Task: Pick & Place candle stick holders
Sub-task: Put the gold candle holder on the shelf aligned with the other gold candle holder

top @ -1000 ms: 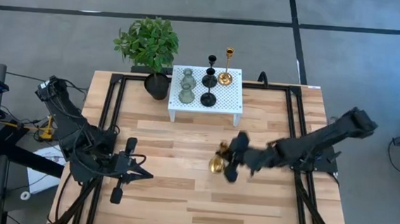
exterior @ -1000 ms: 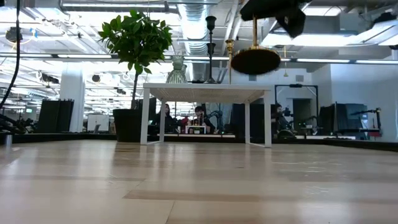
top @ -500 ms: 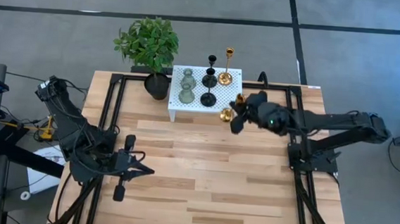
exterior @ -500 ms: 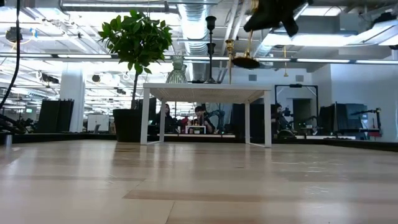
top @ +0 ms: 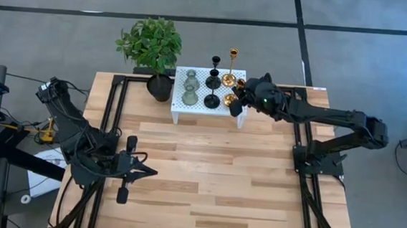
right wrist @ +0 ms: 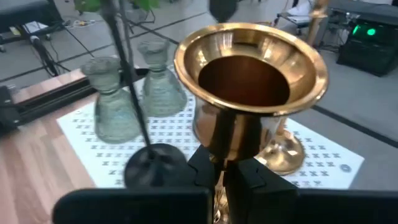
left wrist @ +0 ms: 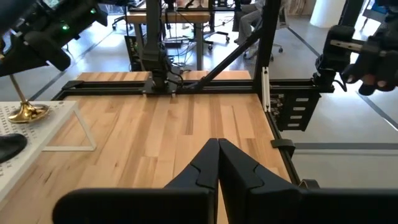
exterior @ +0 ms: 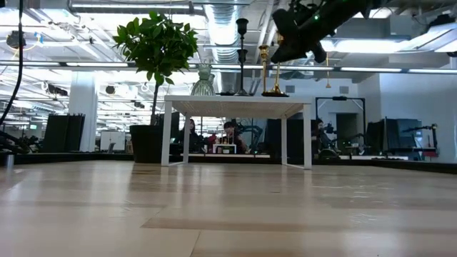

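Gold holder (right wrist: 250,93) in my right gripper (top: 236,102): shiny brass, dark inside the cup. Second gold holder (top: 229,78): same finish. Two black holders (top: 213,81): matt black. Two squat holders (right wrist: 115,106): translucent grey-green. Stand (top: 239,102): white, dotted with small perforations. Table (top: 206,179): pale wood planks. My grippers: dark, nearly black.
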Controlling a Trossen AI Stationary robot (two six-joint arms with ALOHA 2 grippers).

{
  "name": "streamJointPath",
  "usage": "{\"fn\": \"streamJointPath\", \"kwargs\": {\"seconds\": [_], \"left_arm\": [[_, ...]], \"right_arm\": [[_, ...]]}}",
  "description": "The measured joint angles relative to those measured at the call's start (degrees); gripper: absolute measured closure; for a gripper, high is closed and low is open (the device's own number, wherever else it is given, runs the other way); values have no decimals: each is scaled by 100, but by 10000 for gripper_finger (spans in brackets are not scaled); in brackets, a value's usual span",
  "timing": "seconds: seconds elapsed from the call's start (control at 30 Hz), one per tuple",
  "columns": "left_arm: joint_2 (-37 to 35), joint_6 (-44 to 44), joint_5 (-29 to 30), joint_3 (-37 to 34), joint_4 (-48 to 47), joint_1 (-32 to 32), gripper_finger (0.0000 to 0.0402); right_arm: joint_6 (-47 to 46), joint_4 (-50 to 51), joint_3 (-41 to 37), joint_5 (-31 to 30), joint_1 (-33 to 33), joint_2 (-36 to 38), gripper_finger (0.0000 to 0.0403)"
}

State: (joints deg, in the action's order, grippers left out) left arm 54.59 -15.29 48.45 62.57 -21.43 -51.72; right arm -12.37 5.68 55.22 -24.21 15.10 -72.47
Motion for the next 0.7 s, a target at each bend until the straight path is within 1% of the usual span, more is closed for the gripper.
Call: {"fn": "streamJointPath", "kwargs": {"seconds": [0.23,0.37,0.53,0.7], "left_arm": [[0,0,4,0,4,6,396],[0,0,133,0,4,7,396],[0,0,136,0,4,7,397],[0,0,151,0,4,7,396]], "right_arm": [[138,4,0,204,325,-2,402],[244,43,0,229,449,-2,402],[244,54,0,473,547,-2,401],[239,45,0,644,608,-2,386]]}}
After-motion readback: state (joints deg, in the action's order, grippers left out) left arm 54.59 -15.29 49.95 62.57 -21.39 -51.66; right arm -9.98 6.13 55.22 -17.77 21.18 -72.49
